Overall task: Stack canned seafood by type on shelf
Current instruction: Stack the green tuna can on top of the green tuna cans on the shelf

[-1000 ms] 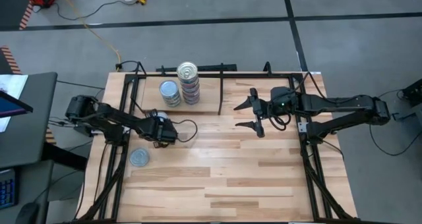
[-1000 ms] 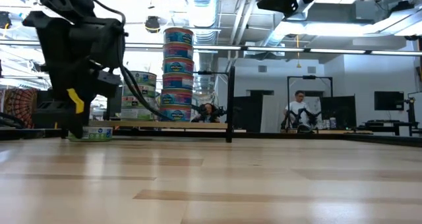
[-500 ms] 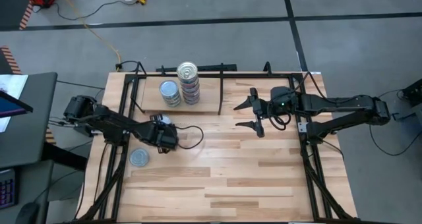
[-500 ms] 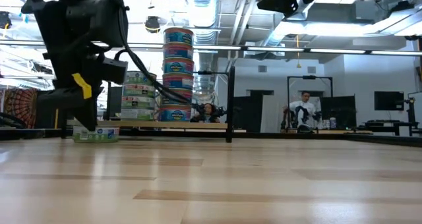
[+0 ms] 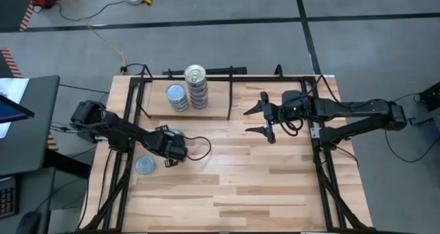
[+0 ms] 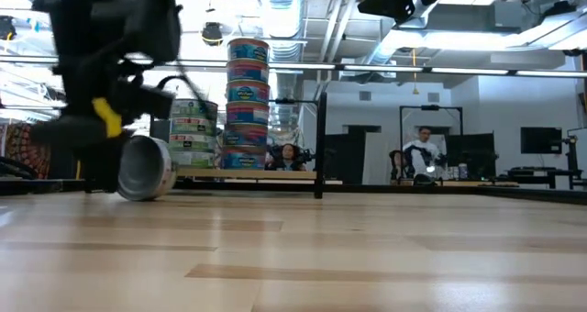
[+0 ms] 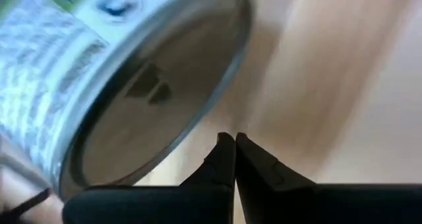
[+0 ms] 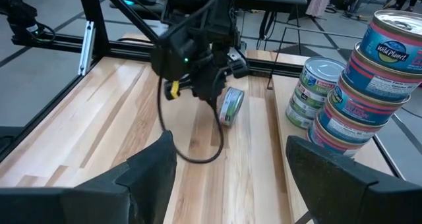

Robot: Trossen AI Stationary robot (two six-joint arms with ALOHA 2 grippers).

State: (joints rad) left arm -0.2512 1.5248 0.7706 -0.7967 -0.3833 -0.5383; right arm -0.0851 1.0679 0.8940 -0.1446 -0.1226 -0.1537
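On the shelf [image 5: 214, 104] stand two stacks of canned seafood: a tall one [image 5: 196, 86] with a cream top and a short one [image 5: 177, 96] with a bluish-grey top. One tin [image 5: 144, 165] lies flat on the table near the left edge. Another tin [image 6: 147, 168] is tipped up on its lower rim, its flat face [image 7: 151, 99] turned toward my left gripper [image 7: 234, 145]. That gripper is shut with nothing between its fingers, and it points steeply down right beside the tipped tin [image 8: 231, 105]. My right gripper [image 5: 265, 120] hangs open above the table's right half. My left gripper has its shut fingertips [image 7: 224, 151] right next to the tipped tin's rim [image 7: 221, 105]. The tin is not between the fingers. Whether the fingertips touch the rim, I cannot tell.
The shelf's black frame and upright divider rod [image 5: 230, 96] stand at the table's far side. Black frame rails [image 5: 124, 165] run along the left and right edges. Bare wooden tabletop [image 5: 240, 186] fills the middle and near side.
My left gripper has moved toward the table's near edge and a little to the right. The tin that lay flat under it has tipped up onto its rim beside the fingers.
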